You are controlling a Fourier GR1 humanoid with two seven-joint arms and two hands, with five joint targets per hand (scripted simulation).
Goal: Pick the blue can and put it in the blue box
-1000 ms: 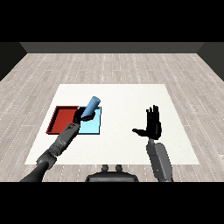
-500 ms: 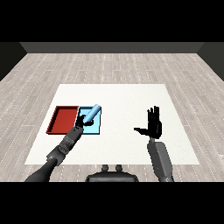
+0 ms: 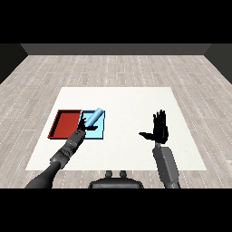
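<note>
The left hand (image 3: 83, 125) opens its fingers beside the tilted blue can (image 3: 93, 118) over the blue tray (image 3: 100, 132), beside the red tray (image 3: 66, 123). The right hand (image 3: 159, 130) hovers over the counter (image 3: 127, 104), fingers straight.

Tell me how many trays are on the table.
2. The red tray lies left, the light blue tray right beside it, under the blue can by the open left hand.
</note>
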